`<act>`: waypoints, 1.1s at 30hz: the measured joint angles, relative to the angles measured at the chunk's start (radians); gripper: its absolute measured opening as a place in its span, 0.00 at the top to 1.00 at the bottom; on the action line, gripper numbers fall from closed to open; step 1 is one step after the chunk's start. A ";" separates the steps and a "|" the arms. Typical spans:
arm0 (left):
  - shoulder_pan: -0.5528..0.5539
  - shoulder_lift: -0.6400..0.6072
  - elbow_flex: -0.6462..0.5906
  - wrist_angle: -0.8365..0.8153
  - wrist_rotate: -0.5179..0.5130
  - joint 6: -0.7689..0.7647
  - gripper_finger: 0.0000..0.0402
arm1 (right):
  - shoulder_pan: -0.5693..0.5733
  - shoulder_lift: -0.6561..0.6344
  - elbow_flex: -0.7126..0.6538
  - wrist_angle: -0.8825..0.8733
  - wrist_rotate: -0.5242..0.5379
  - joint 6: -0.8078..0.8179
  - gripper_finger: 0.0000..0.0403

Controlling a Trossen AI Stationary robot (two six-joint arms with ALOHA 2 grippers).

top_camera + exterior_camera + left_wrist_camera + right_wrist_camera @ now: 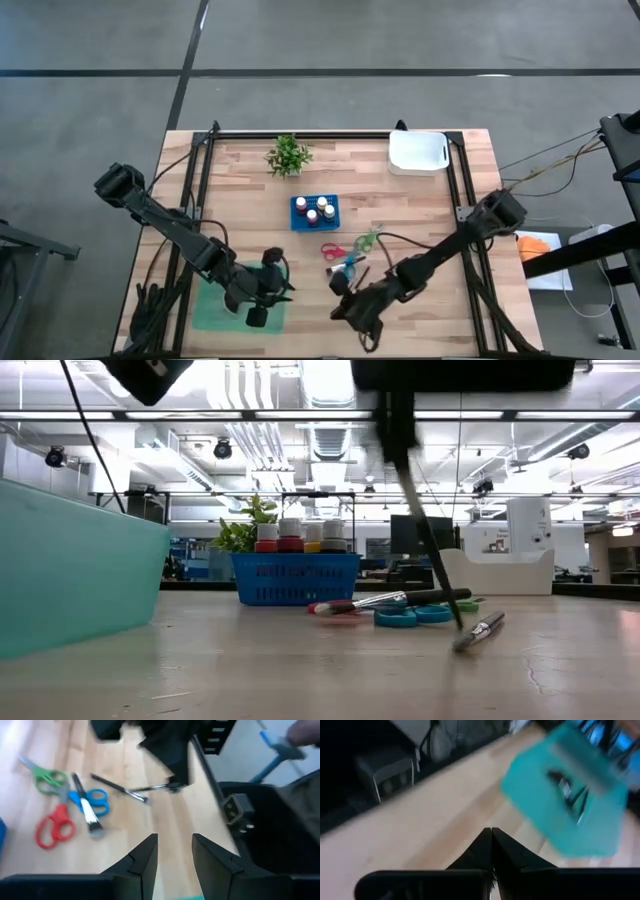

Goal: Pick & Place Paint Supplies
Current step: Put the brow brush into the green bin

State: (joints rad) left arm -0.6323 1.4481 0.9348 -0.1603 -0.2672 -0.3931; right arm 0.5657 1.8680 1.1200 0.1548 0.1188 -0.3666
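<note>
My right gripper [491,836] is shut on a thin dark brush [425,530] over the table's near middle, right of the teal tray [225,312]. A second brush [480,630] lies on the wood beside the held one's lower end. Red scissors [331,249], blue scissors [347,266], green scissors [367,240] and a white-bristled brush [85,805] lie together just beyond. Paint bottles stand in a blue basket [315,211]. My left gripper [175,855] is open over the tray's right edge and touches nothing. My right gripper pinches the thin dark brush between its two shut fingers by the upper end [398,435], coming from above. The brush hangs slanting below the fingers. Its lower end [458,622] is down at the tabletop; whether it touches the wood, I cannot tell.
A small green potted plant [288,155] and a white container [417,152] stand at the far edge. Black frame rails [200,180] run along both sides of the table. Bare wood lies between the tray and the scissors.
</note>
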 joint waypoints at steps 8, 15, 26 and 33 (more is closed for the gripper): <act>-0.022 0.134 0.000 0.232 -0.041 0.268 0.67 | 0.056 -0.115 0.001 0.024 0.046 -0.086 0.98; -0.011 0.283 0.000 0.422 -0.088 0.292 0.67 | 0.065 -0.157 0.002 0.028 0.068 -0.105 0.98; 0.018 0.403 0.003 0.746 -0.159 0.256 0.48 | 0.065 -0.153 0.002 0.030 0.094 -0.130 0.98; 0.032 0.402 0.012 0.769 -0.104 0.242 0.38 | 0.065 -0.154 0.002 0.030 0.120 -0.138 0.98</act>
State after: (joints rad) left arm -0.6002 1.8503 0.9467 0.6090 -0.3711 -0.1514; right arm 0.6304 1.7142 1.1217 0.1845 0.2386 -0.5045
